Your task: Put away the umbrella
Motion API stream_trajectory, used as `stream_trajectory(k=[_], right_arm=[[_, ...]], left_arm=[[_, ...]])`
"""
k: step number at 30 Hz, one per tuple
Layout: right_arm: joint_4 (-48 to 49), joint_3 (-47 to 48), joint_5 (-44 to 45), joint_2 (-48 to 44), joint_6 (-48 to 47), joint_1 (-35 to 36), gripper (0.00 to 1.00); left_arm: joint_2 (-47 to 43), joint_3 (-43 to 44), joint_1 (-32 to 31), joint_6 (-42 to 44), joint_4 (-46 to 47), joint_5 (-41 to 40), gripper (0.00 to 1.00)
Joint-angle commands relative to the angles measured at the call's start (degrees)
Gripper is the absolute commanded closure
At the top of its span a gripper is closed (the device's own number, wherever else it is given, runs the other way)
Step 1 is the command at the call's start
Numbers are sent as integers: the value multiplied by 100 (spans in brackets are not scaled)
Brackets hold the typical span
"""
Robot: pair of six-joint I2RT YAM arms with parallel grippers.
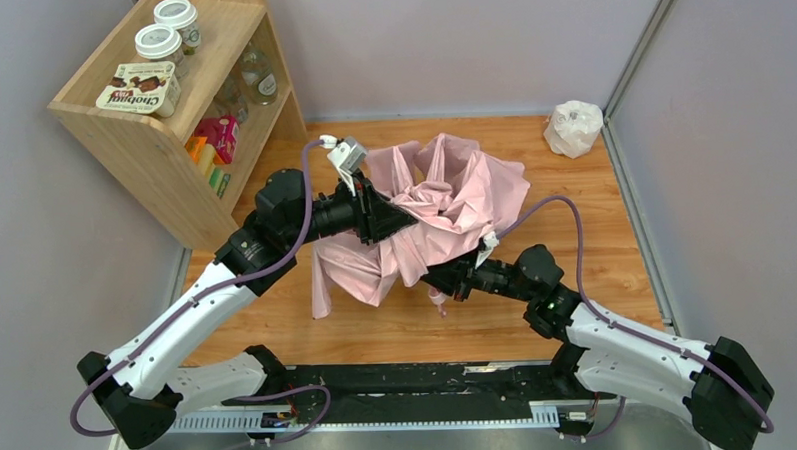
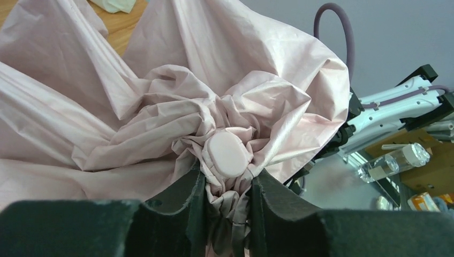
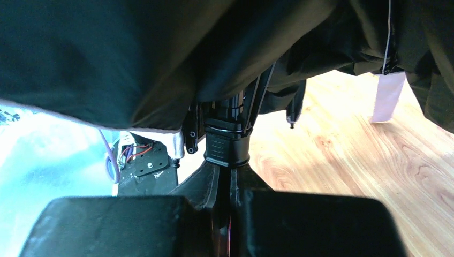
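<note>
The pale pink umbrella hangs half collapsed above the wooden table, held between both arms. My left gripper is shut on the bunched fabric just below the umbrella's pink top cap, with cloth squeezed between the fingers. My right gripper is shut on the thin black shaft under the canopy; in the right wrist view the black runner collar sits just past the fingertips. The canopy's dark underside fills the top of that view. The pink handle pokes down below the right gripper.
A wooden shelf unit stands at the back left with jars and a box on top. A small white plastic bag lies at the back right corner. A white tag dangles from the canopy. Grey walls surround the table.
</note>
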Motion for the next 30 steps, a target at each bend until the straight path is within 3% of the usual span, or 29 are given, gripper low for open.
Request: stream_trajectory(k=[1,2,3,5,8,10,12,16,19,20,23,25,27,30], right_arm=[[596,371,-813,-154,-354,130,100],[596,371,-787,-155,-354,130,100],[587,371,-769,-163,-354,130,100],[570,406,-821,-155,-336,139,100],[578,415,-874,-111,-292,139,100],[596,406,-883,-58,-292,165,100],[596,415,-901,-5,-301,200,100],[517,371,-796,-31,-257,253,100],[263,266,-410,-119,-82,262,100],[97,248,-304,-137,-3,271,96],[-886,213,258,-233,129,280,51],[-1431,21,662,-513,252,280,35],[-1924,-225,1014,-1013,349,280,23],[-2908,-419,1305,-1936,586,288,19]], left_arm=[[66,-59,20,146,510,54,67],[66,-51,29,94,510,36,59],[40,-68,20,67,493,1,42],[31,-112,29,6,553,-26,35],[31,-138,20,-82,685,36,33],[66,-130,20,-178,800,19,38],[145,-95,29,-170,879,88,60],[145,-156,20,-56,1124,211,92],[-13,-348,29,180,1274,239,100],[-144,-419,20,260,1353,204,100],[-505,-709,20,636,1416,-69,100],[-733,-727,29,952,1153,-314,100],[-979,-718,29,1279,811,-805,100],[-1524,-876,29,1691,668,-1141,100]])
